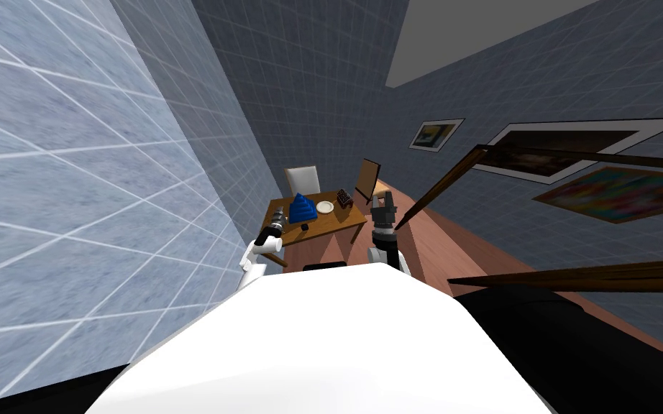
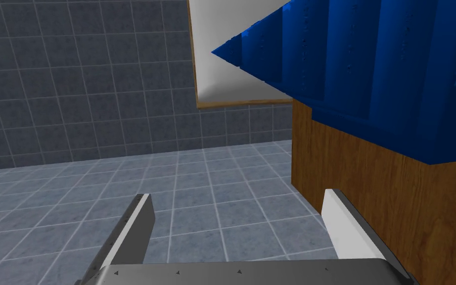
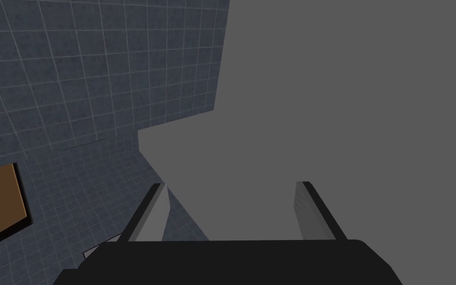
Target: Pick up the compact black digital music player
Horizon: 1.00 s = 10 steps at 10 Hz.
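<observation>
**Head view.** The wooden surface stands ahead against the tiled wall. The music player, a small black block, lies flat on the near half of the surface. It is just in front of the blue stepped cone and apart from it. A white plate lies beside the cone, and a dark brown object stands further along, toward the robot's right. A white chair stands behind the surface.

The left pincer is at the left edge of the surface, near the cone and short of the music player. The right pincer is raised upright beyond the right end of the surface, well apart from the player.

**Left wrist view.** This view gives the state of the left pincer: released, with both fingers spread wide and nothing between them. One finger lies over the grey tiled floor and the other over the edge of the surface. The cone appears close ahead, resting on the wood grain. The back of the white chair is beyond its tip.

**Right wrist view.** The right pincer is likewise released, its two fingers parted and grasping nothing.
</observation>
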Available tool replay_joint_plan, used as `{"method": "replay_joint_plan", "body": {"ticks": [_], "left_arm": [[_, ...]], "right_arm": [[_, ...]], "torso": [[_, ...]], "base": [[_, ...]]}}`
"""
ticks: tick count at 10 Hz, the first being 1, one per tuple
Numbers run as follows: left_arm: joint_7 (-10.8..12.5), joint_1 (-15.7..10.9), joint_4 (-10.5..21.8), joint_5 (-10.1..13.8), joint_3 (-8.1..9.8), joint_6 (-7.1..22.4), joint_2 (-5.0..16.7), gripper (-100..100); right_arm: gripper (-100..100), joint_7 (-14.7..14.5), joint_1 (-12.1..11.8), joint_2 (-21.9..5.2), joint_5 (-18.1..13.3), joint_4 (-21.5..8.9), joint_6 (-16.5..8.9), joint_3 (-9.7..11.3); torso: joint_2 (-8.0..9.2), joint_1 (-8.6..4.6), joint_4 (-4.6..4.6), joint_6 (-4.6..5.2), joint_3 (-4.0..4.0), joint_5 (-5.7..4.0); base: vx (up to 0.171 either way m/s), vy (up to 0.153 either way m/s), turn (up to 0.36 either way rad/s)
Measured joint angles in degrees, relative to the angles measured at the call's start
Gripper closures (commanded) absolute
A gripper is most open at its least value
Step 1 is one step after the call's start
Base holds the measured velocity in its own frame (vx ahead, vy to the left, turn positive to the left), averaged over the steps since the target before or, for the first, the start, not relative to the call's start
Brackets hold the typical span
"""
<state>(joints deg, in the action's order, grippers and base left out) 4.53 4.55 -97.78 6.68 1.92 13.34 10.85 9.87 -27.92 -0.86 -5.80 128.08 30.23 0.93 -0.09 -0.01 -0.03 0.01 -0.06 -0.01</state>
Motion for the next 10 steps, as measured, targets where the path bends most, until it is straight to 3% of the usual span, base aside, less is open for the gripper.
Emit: {"method": "replay_joint_plan", "body": {"ticks": [1, 3, 10], "left_arm": [[0.1, -1.5, 2.4, 0.1, -0.05, 1.0, 0.1, -100], [0.3, -2.2, 3.2, 0.1, -0.04, 3.7, 0.1, -100], [1.5, -10.0, 14.2, 1.0, -0.14, 14.6, 0.9, -100]], "right_arm": [[0, 0.0, 0.0, 0.0, 0.0, 0.0, 0.0, 0.0], [0, 0.0, 0.0, 0.0, 0.0, 0.0, 0.0, 0.0], [0, 0.0, 0.0, 0.0, 0.0, 0.0, 0.0, 0.0]], "torso": [[-0.02, -0.03, 0.0, -0.01, -0.01, 0.0], [0.03, -0.02, 0.01, 0.0, 0.02, -0.01], [-0.03, -0.08, 0.0, 0.0, -0.02, -0.02]], "base": [[0.022, -0.028, 0.032], [0.016, -0.015, 0.024], [0.025, -0.029, 0.043]]}}
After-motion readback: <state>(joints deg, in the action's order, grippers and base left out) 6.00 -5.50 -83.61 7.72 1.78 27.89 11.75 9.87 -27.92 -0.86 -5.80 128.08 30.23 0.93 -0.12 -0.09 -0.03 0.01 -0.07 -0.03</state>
